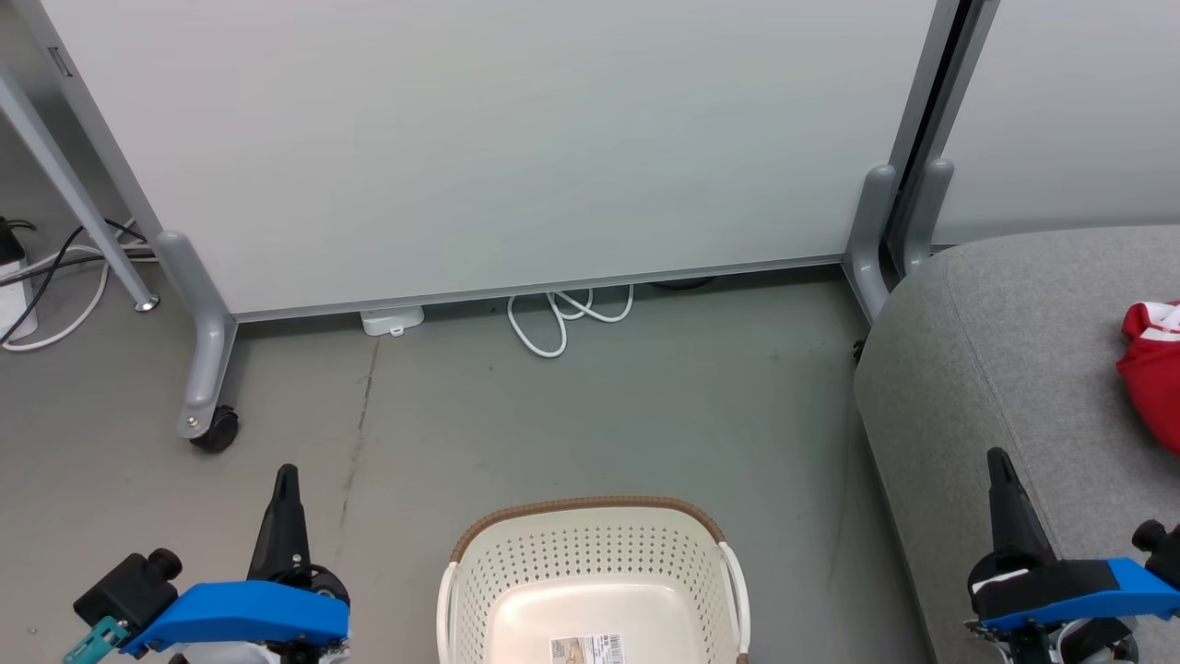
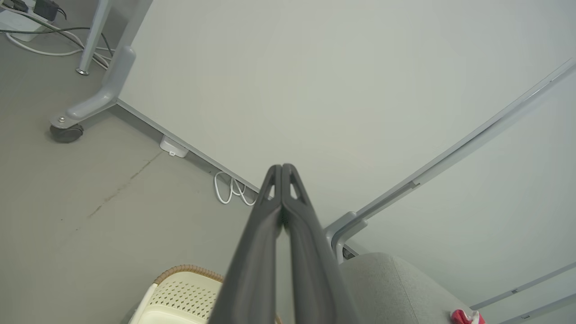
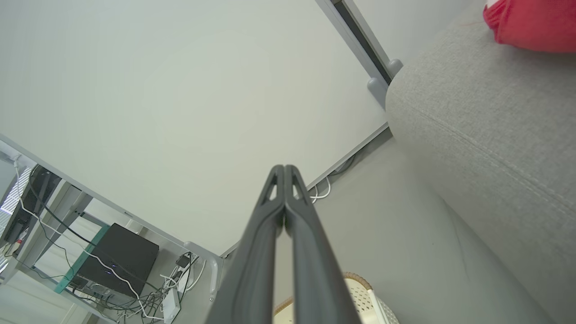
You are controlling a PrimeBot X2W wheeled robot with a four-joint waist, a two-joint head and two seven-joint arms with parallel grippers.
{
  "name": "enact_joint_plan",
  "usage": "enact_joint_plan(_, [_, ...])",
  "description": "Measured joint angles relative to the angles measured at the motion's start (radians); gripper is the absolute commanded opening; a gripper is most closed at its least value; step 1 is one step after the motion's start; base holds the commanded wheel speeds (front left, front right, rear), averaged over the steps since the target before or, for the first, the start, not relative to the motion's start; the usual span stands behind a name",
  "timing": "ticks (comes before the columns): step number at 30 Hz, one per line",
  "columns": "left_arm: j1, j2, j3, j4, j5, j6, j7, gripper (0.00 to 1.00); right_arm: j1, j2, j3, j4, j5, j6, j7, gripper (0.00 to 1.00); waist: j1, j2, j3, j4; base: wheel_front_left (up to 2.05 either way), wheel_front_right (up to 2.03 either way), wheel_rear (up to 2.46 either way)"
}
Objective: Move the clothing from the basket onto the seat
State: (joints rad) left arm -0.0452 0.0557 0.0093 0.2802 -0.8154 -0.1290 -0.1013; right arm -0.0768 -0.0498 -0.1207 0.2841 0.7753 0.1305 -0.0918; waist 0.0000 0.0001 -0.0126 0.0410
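The cream-white basket (image 1: 590, 563) stands on the floor at the bottom middle of the head view, its floor bare except for a barcode label. Red clothing (image 1: 1152, 369) lies on the grey seat (image 1: 996, 341) at the right edge. My left gripper (image 1: 286, 475) is shut and holds nothing, left of the basket above the floor. My right gripper (image 1: 1000, 459) is shut and holds nothing, over the seat's front edge. The left wrist view shows my left gripper (image 2: 282, 167), the basket rim (image 2: 189, 270), the seat (image 2: 396, 288) and the clothing (image 2: 465, 317). The right wrist view shows my right gripper (image 3: 284, 168), the seat (image 3: 486, 126) and the clothing (image 3: 531, 22).
A white partition panel (image 1: 479, 138) on grey wheeled legs (image 1: 207, 369) stands across the back. A white cable loop (image 1: 562, 318) and a small white box (image 1: 392, 320) lie at its base. More cables (image 1: 55, 277) lie at the far left. Grey floor (image 1: 599, 415) separates basket and panel.
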Motion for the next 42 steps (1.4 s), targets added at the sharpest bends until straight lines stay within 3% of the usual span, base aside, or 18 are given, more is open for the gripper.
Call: enact_joint_plan(42, [-0.033,0.001,0.050,-0.019,-0.462,0.000,0.119,0.00,-0.012,0.000,0.003,-0.021,0.477,0.000,0.118,0.00,0.0000,0.0000,0.008,-0.020,0.00,0.00,0.00])
